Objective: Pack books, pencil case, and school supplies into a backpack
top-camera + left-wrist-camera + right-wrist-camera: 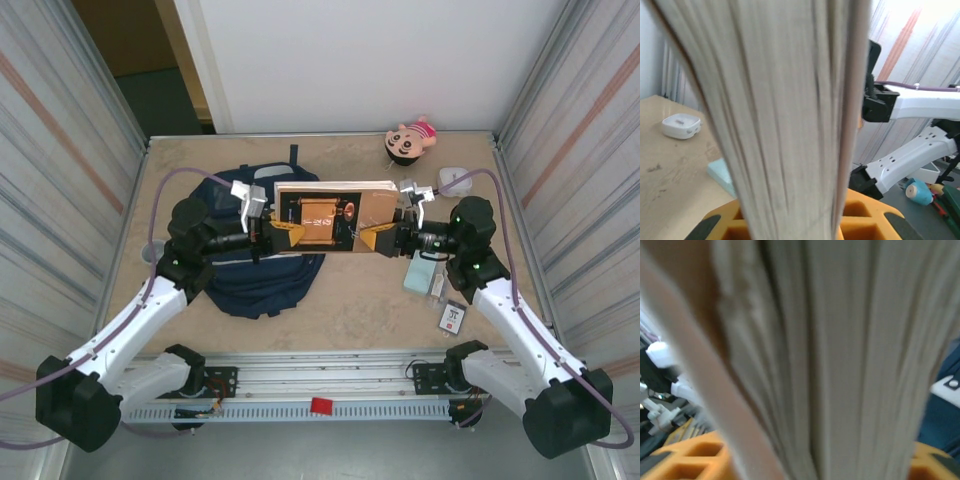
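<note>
Frame centre: left gripper (275, 232) and right gripper (385, 237) are pinching the book (325, 215).

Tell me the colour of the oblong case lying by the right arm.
Pale mint green. The pencil case shows best in the top external view.

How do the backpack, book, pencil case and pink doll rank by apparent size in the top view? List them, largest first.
1. backpack, though partly covered.
2. book, held up nearer the camera.
3. pink doll and pencil case: look alike; the case is partly hidden, so unranked.
</note>
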Robot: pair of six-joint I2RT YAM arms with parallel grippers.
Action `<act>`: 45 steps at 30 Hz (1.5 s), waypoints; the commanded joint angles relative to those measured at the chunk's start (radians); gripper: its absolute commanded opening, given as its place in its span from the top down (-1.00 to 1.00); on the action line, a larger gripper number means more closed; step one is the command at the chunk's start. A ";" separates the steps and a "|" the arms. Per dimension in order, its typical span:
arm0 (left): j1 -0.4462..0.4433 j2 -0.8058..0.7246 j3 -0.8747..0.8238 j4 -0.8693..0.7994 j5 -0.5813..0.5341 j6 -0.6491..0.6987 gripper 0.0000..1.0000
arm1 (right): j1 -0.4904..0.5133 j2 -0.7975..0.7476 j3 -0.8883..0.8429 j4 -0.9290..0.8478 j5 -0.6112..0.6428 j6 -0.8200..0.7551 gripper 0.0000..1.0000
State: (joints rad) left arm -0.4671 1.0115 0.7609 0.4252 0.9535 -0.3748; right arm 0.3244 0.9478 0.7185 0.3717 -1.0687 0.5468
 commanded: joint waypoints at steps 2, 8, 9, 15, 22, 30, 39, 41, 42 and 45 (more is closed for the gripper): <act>-0.009 -0.015 0.026 0.079 -0.026 -0.011 0.50 | -0.005 -0.008 0.027 0.088 0.040 0.058 1.00; -0.010 -0.114 0.118 -0.599 -0.391 0.476 -0.40 | -0.158 -0.124 -0.062 -0.043 0.463 0.211 1.00; -0.010 -0.123 0.126 -0.698 -0.472 0.574 -0.43 | -0.170 -0.150 -0.077 -0.081 0.540 0.213 1.00; -0.009 -0.077 0.046 -0.948 -0.778 0.960 -0.54 | -0.124 -0.202 -0.088 -0.283 0.804 0.209 1.00; -0.010 0.088 0.028 -0.975 -0.820 1.071 -0.97 | -0.068 -0.138 -0.036 -0.372 0.741 0.082 1.00; 0.027 0.282 0.018 -0.796 -0.861 1.101 -0.97 | -0.015 -0.101 -0.031 -0.370 0.751 0.027 0.98; 0.050 0.409 0.006 -0.713 -0.933 1.175 -0.97 | 0.001 -0.084 -0.022 -0.386 0.751 -0.013 1.00; 0.049 0.424 0.014 -0.757 -0.912 1.191 -0.97 | 0.002 -0.085 -0.021 -0.389 0.752 -0.016 1.00; 0.048 0.419 0.019 -0.781 -0.886 1.190 -0.97 | 0.002 -0.084 -0.021 -0.391 0.753 -0.017 1.00; 0.050 0.366 0.014 -0.831 -0.780 1.192 -0.97 | 0.002 -0.081 -0.023 -0.396 0.753 -0.024 0.99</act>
State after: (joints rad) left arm -0.4267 1.4139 0.7841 -0.3439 0.1120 0.7753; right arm 0.3168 0.8711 0.6399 -0.0856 -0.3279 0.5625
